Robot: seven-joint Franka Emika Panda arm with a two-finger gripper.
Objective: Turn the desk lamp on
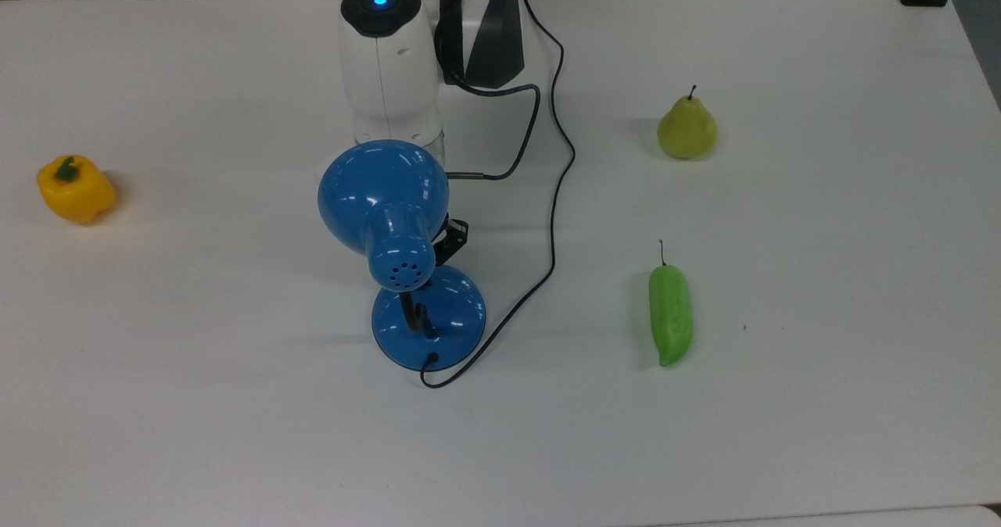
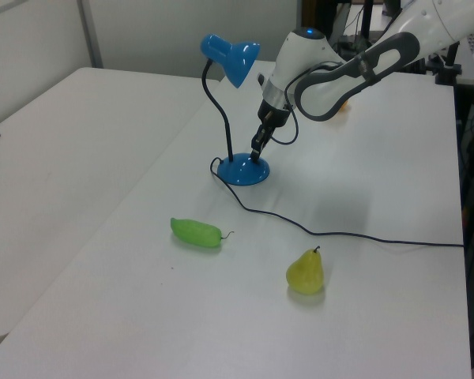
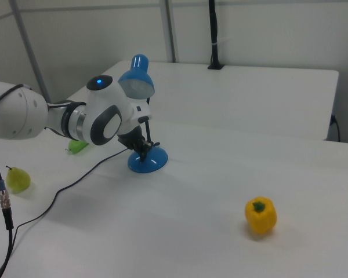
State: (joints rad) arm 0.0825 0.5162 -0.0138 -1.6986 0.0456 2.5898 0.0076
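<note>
One arm, one lamp, and it's closing in on the switch. The desk lamp (image 1: 403, 261) stands near the middle of the white desk (image 1: 821, 402), its dome shade (image 2: 235, 59) arched high on the black gooseneck (image 2: 219, 110) and its round blue base (image 2: 244, 170) flat on the surface. No glow from the shade, so by my read the lamp is not on yet.

The gripper (image 2: 257, 150) hangs tip-down right at the base, on the side away from the gooseneck, with the tip just above or perhaps already touching the blue dome; I can't tell which. From the right view the gripper (image 3: 142, 152) sits tucked between the shade overhead and the base below. As for the jaws, they are fully shut, and nothing seems to be held in them.

The step in hand looks like the final approach to the base, where I'd guess the switch sits. Next it calls for a short, steady press straight down, firm enough to click yet gentle enough not to skid the light base across the desk.

Beyond the lamp: a green chili pepper (image 1: 670, 316) and a pear (image 1: 687, 128) lie well apart from it across the trailing cord (image 1: 557, 198), and a yellow bell pepper (image 1: 75, 189) sits far off on the opposite side.
</note>
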